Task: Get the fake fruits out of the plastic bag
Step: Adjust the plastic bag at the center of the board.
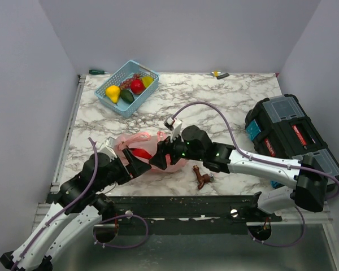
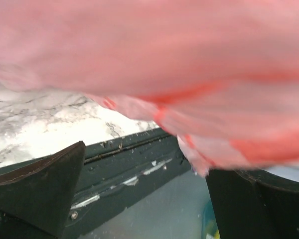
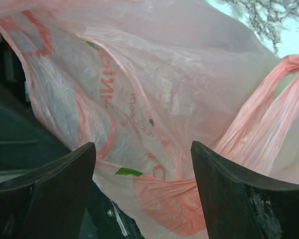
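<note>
The pink plastic bag (image 1: 137,143) lies crumpled near the table's front edge, between my two grippers. A red fake fruit (image 1: 140,152) shows through it. My left gripper (image 1: 137,165) is open at the bag's near left side; in the left wrist view the bag (image 2: 189,59) hangs blurred just above the gripper (image 2: 145,159), its edge close to the right finger. My right gripper (image 1: 161,158) is open at the bag's right side; in the right wrist view the bag (image 3: 154,74) fills the space ahead of the gripper (image 3: 142,144). A small green patch (image 3: 128,171) shows on it.
A light blue basket (image 1: 114,77) at the back left holds a yellow (image 1: 112,93), a green (image 1: 127,96) and a red fruit (image 1: 137,86). A brown tap-like piece (image 1: 202,179) lies right of the bag. A black toolbox (image 1: 288,132) stands at the right edge.
</note>
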